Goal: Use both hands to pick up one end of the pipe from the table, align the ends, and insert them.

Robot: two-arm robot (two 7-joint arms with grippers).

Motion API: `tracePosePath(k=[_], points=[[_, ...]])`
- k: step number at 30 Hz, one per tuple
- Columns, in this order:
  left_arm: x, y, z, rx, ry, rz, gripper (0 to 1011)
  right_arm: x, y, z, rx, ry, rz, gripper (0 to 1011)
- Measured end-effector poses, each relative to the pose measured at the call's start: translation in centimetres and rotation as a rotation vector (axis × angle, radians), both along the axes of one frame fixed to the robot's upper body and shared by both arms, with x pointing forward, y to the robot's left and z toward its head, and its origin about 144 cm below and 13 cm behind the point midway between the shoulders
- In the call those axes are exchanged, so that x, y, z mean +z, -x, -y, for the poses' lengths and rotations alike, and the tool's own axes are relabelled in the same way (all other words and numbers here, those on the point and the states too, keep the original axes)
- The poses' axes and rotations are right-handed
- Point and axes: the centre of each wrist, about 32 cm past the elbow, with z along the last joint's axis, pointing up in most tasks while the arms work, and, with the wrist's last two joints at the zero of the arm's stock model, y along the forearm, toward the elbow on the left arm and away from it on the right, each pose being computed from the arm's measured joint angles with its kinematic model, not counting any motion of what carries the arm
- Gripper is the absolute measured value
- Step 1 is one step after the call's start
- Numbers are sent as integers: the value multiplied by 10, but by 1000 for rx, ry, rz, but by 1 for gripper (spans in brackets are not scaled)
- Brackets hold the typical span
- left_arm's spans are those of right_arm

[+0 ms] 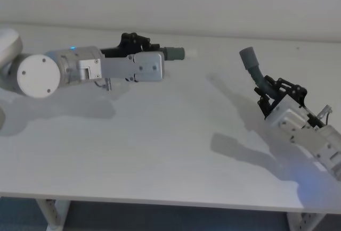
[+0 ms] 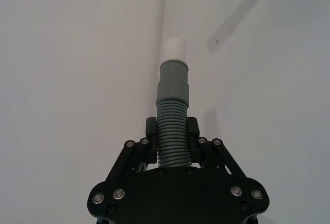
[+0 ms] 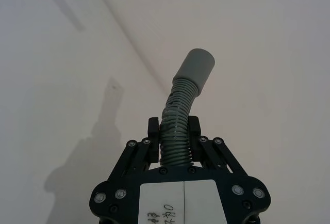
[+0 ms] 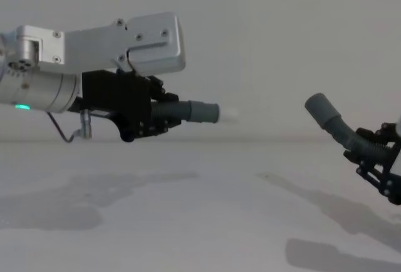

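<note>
We see the left hand (image 1: 139, 43) (image 2: 171, 129) (image 4: 158, 116) held above the far left part of the bench (image 1: 160, 151) (image 4: 188, 222), its two black fingers (image 2: 150, 128) closed against the ribbed body of the straight hose piece (image 1: 171, 53) (image 2: 172, 123) (image 4: 188, 111). This piece lies level over the bench and clear of its surface. Its grey cuff (image 2: 173, 82) and whitish tip (image 1: 191, 52) (image 2: 174, 48) (image 4: 230, 114) point toward the bench's right side. A green light (image 4: 22, 106) glows on the left arm. The right hand (image 1: 268, 90) (image 3: 174, 127) (image 4: 368, 148) hangs over the right side of the bench, nearer its front edge than the left hand is. Its fingers (image 3: 152, 127) are clamped on the ribs of the bent hose piece (image 1: 257, 74) (image 3: 177, 118) (image 4: 341, 131). That piece rises off the bench at a slant, and its wide plain sleeve (image 1: 248, 58) (image 3: 196, 68) (image 4: 318, 108) leans toward the bench's far left. The two ends are well apart, with bare bench below the gap between them. The sleeve's opening is turned only partly toward the tip, so we cannot call them in line. Soft shadows (image 1: 240, 146) of both arms lie on the bench under them.
</note>
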Motion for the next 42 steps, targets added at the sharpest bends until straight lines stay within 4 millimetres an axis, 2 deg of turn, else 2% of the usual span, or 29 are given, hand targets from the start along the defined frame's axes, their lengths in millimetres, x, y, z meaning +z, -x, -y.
tracePosePath(k=[12,31,42], points=[[19,-2,2,-73,-125,103,327,-10,-5,16,76,179,181,316],[28,-1,4,-108,-193,156,327,-16,-15,34,179,468,373,315],[29,-1,5,-127,-197,170,327,-15,-18,35,197,495,397,316]])
